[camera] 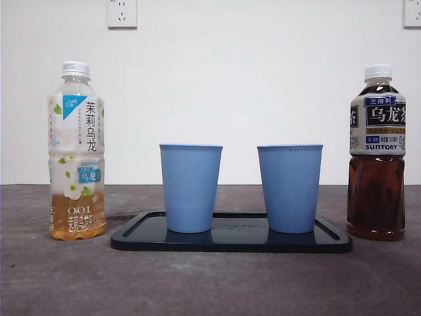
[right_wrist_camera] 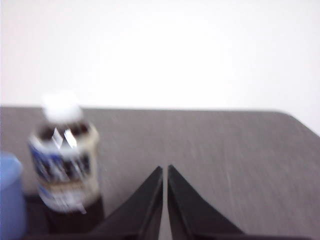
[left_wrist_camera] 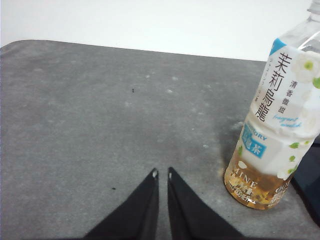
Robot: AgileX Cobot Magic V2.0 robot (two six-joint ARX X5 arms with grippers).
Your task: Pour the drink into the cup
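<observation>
Both capped bottles stand untouched: the jasmine bottle (camera: 77, 151) is light and thin-walled, the dark tea bottle (camera: 376, 153) heavier. Each is best gripped mid-label. The left hand (left_wrist_camera: 162, 174) and right hand (right_wrist_camera: 165, 169) are pressed together, empty.

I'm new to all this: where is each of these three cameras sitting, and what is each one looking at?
Front view: low at table height, facing two blue cups on a dark tray; no arm shows.
Left wrist view: on the left arm, sees its shut gripper and the jasmine oolong bottle, as the front view does.
Right wrist view: shut right gripper, dark oolong bottle.
</observation>
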